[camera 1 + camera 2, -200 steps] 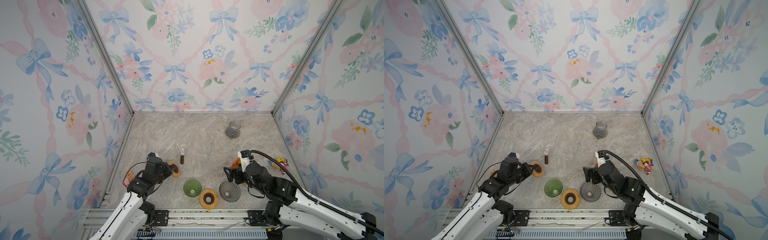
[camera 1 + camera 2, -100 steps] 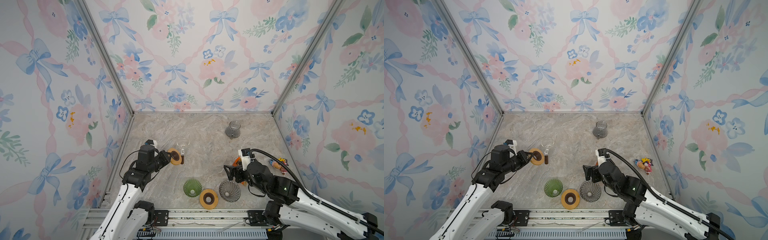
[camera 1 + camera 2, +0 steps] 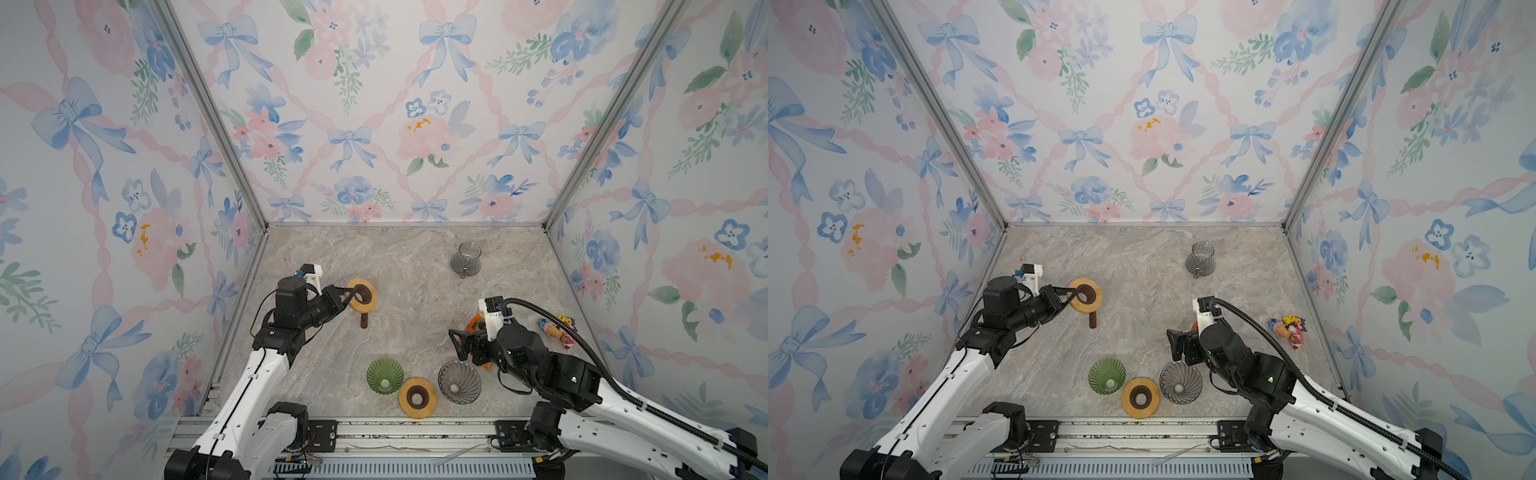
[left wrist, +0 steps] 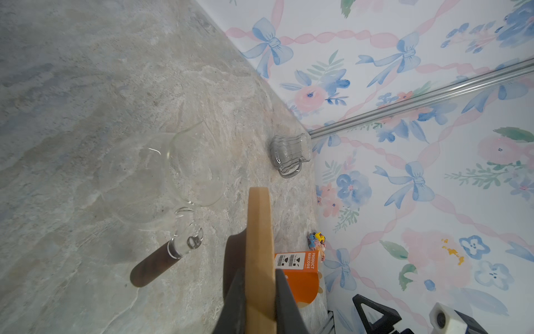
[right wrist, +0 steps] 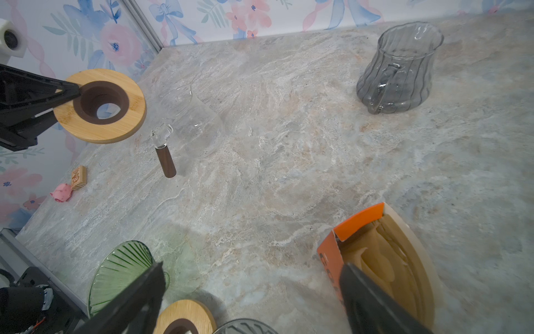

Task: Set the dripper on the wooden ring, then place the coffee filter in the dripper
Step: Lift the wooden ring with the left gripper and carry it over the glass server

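Drippers two, wooden rings two, jugs two

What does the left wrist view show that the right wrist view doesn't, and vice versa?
Only the left wrist view: the small colourful toy and the barcode label on the orange box. Only the right wrist view: the green dripper, a second wooden ring on the table, and the brown filters inside the box. Both: the wooden ring gripped in the left pincer, the clear carafe, the grey pitcher.
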### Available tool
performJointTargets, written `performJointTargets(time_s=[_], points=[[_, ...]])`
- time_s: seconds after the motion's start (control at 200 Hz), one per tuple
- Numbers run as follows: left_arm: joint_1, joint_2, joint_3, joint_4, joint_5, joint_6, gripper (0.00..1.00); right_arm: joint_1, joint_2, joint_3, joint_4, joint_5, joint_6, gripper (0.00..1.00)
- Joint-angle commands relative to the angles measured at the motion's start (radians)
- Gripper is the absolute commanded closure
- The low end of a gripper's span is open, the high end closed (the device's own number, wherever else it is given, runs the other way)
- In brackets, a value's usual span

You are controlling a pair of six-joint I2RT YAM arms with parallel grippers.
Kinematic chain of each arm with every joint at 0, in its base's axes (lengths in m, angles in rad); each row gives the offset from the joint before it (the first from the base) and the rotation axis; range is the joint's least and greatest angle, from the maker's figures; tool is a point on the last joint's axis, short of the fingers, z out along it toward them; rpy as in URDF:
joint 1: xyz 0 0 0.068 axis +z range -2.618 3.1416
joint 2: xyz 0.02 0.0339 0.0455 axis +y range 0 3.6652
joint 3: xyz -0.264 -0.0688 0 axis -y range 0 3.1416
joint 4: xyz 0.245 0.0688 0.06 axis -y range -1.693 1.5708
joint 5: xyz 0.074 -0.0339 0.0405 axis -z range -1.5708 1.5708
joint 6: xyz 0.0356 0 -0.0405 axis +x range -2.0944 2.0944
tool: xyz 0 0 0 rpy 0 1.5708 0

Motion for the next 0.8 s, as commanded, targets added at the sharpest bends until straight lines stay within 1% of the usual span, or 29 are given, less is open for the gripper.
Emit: performJointTargets(time_s=[0.0, 0.15, 0.355, 0.535, 0.75, 0.765, 0.795], points=[[0.016, 0.037, -0.014, 0.162, 0.074, -0.038, 0.93, 0.013, -0.008, 0.026, -0.004, 0.013, -0.015, 0.04], [0.027, 0.098, -0.022, 0.271, 0.091, -0.08, 0.92, 0.014, 0.017, 0.028, 0.014, 0.006, -0.013, 0.04], [0.029, 0.212, 0.014, 0.342, 0.097, -0.089, 0.93, 0.016, 0.04, 0.036, 0.033, -0.005, -0.01, 0.04], [0.03, 0.301, 0.048, 0.387, 0.138, -0.091, 0.92, 0.017, 0.041, 0.041, 0.03, -0.003, -0.01, 0.03], [0.031, 0.395, 0.085, 0.39, 0.173, -0.066, 0.92, 0.017, 0.039, 0.039, 0.033, -0.002, -0.006, 0.03], [0.031, 0.4, 0.115, 0.39, 0.175, -0.065, 0.92, 0.017, 0.037, 0.038, 0.03, -0.001, -0.004, 0.03], [0.031, 0.413, 0.125, 0.39, 0.178, -0.063, 0.92, 0.017, 0.036, 0.038, 0.029, -0.001, -0.004, 0.03]])
